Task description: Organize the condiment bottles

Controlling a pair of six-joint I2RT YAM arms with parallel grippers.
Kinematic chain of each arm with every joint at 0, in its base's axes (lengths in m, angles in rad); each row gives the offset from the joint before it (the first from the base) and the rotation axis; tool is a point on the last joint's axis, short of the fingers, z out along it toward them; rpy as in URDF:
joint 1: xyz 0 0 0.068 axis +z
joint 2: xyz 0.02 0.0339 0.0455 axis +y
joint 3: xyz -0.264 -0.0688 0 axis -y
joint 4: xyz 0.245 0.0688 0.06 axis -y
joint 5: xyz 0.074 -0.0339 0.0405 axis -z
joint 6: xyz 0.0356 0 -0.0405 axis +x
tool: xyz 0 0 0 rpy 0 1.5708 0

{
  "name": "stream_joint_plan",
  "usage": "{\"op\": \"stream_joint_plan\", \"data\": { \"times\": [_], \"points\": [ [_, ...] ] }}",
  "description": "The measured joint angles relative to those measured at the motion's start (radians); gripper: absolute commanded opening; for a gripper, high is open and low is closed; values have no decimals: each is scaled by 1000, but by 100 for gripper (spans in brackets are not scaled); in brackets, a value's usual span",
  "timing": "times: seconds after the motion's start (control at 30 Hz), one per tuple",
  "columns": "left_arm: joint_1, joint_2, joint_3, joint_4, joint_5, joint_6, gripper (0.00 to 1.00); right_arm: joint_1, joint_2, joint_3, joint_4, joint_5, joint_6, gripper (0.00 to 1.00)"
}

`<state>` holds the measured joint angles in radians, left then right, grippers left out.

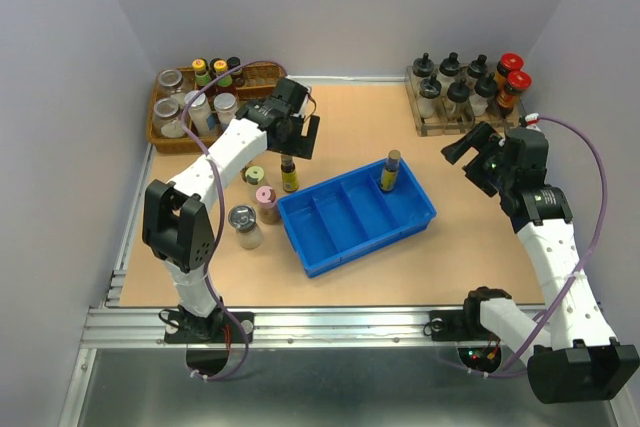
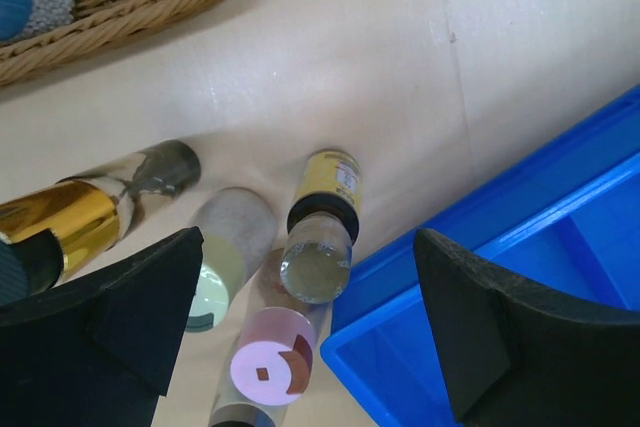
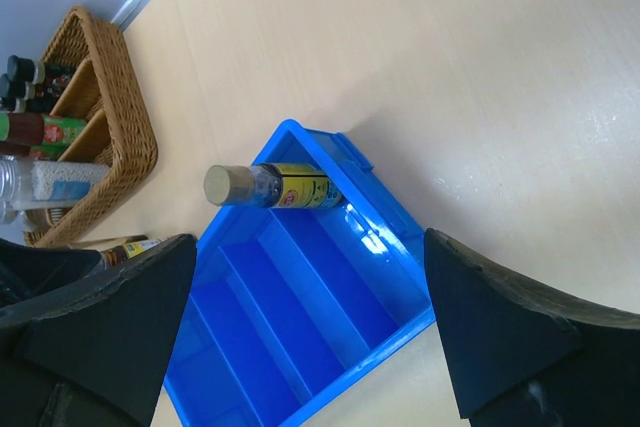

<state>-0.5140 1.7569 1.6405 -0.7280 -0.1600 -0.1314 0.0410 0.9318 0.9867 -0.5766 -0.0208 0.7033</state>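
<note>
Looks like the pick-up stage for the second slim bottle (image 2: 322, 227). Poised right above it, over the left half of the table (image 1: 360, 127): the left gripper (image 1: 298, 144), fingers (image 2: 140, 317) spread wide to either side of the cap, gripping nothing. Standing upright just left of the blue tray (image 1: 320, 217), apart from its wall, going by the wrist view. Crowded on the left and near sides by the green-lidded jar (image 1: 255, 176) and the pink-lidded jar (image 1: 265, 197); touching or merely beside, hard to tell. A little nearer and further left, the metal-lidded jar (image 1: 244, 219). At the left edge of the left wrist view, partly cut off, a third slim bottle (image 2: 70, 212) with a gold label.

Already sorted: the first slim bottle (image 1: 390, 171), upright in the far right compartment of the tray, the only bottle inside it. One of six in, five out, by this reckoning.

Over the right side of the table, well apart from the tray: the right gripper (image 1: 463, 147), fingers open, holding nothing.

Next, probably: come straight down, close on the body just under the cap, lift clear of the jars, swing right over the tray. Calls for care on the left finger's side, with little room between bottle and green-lidded jar; risks a knock there. Then set down upright in a free compartment.
</note>
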Motion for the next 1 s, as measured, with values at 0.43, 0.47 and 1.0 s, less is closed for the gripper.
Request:
{"op": "stream_joint_plan", "data": {
  "times": [0.43, 0.47, 1.0],
  "points": [
    [1, 2, -79, 64, 57, 8, 79, 0, 6, 0, 0, -7, 0, 100],
    [1, 4, -79, 71, 61, 11, 75, 0, 6, 0, 0, -7, 0, 100],
    [1, 62, -79, 73, 63, 22, 65, 0, 6, 0, 0, -9, 0, 100]
  ]
}}
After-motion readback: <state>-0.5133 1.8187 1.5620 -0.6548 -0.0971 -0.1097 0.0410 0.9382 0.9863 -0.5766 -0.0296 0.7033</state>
